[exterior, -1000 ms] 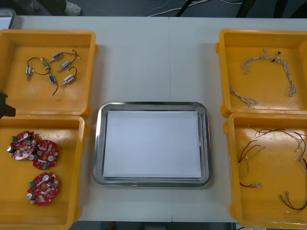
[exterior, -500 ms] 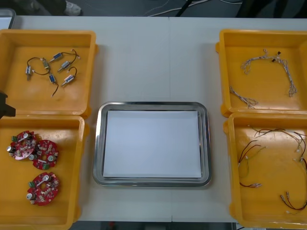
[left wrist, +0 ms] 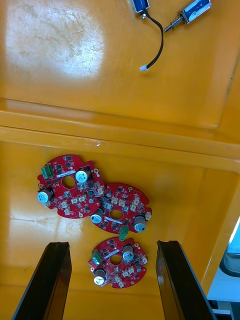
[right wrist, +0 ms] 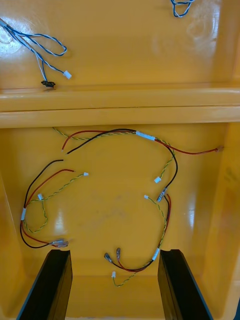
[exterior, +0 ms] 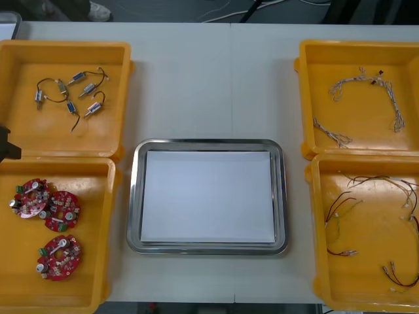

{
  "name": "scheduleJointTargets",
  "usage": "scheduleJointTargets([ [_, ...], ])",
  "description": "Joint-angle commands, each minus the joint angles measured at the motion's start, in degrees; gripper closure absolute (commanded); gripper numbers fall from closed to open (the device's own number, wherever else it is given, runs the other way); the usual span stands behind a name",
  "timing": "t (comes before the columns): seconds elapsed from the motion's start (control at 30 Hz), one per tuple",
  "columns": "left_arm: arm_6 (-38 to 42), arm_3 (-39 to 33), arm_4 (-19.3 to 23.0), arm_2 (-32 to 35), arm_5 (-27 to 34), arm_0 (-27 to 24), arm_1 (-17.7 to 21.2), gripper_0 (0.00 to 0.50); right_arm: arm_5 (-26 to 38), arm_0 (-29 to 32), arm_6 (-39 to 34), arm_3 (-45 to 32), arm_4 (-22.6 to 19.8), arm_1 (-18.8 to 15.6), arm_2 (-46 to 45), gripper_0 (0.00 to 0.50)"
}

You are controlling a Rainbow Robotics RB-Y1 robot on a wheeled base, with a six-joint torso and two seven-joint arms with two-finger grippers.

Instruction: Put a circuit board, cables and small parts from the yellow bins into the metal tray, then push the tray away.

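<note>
The metal tray (exterior: 133, 196), white inside, lies at the table's middle with nothing in it. Three round red circuit boards (exterior: 59, 257) rest in the near-left yellow bin (exterior: 91, 275). My left gripper (left wrist: 112, 245) hangs open above that bin, its fingers (left wrist: 47, 280) either side of the nearest circuit board (left wrist: 119, 262), clear of it. Red, yellow and black cables (exterior: 366, 229) lie in the near-right bin (exterior: 366, 281). My right gripper (right wrist: 115, 252) is open over these cables (right wrist: 125, 135), holding nothing.
Small metal parts (exterior: 72, 95) with black leads sit in the far-left bin (exterior: 105, 131). Blue and white cables (exterior: 366, 98) lie in the far-right bin (exterior: 314, 78). A black piece of the left arm (exterior: 5, 144) shows at the left edge.
</note>
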Motion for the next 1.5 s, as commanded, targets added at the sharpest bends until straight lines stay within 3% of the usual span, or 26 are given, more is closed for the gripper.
scheduleJointTargets([
  [0.03, -3.06, -0.35, -0.22, 1.65, 0.34, -0.94, -0.44, 0.0, -0.08, 0.35, -1.49, -1.5, 0.45, 0.51, -2.13, 0.0],
  [1.5, -3.06, -0.35, -0.22, 1.65, 0.34, -0.94, -0.44, 0.0, -0.08, 0.35, -1.49, -1.5, 0.45, 0.51, -2.13, 0.0],
])
